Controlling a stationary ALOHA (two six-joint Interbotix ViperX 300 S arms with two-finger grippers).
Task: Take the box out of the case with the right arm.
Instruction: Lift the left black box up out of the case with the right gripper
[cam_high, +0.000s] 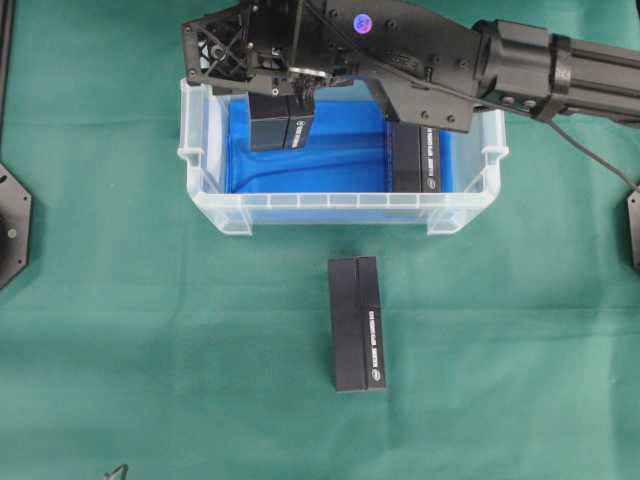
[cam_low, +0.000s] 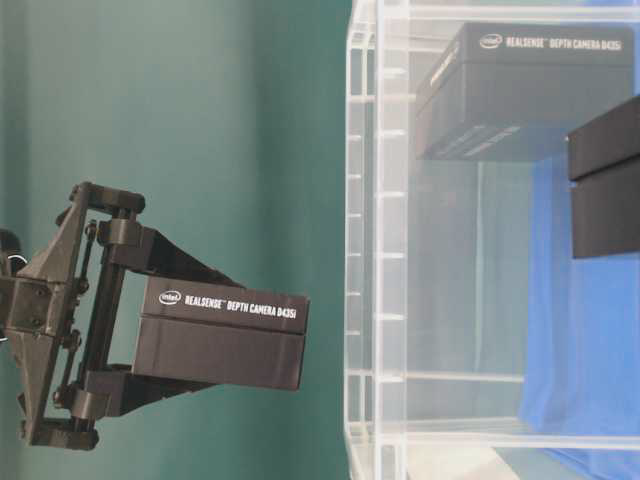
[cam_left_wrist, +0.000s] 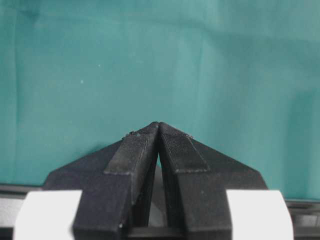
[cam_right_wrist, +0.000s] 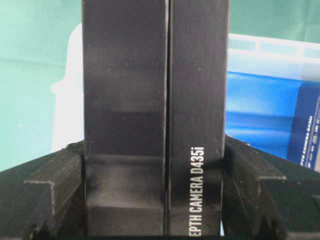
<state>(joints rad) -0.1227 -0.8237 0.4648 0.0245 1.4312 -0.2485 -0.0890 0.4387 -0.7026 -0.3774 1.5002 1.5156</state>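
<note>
The right gripper (cam_high: 283, 110) grips a black box (cam_high: 281, 121) above the case (cam_high: 340, 210) (left gripper (cam_left_wrist: 159, 131) pinched empty), carry-out and set-down next, I reckon

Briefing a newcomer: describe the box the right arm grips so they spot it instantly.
Find the clear, blue-lined case on the green cloth. The gripped box hangs over its left half in the right end effector; the box inside and the box on the cloth lie untouched.
</note>
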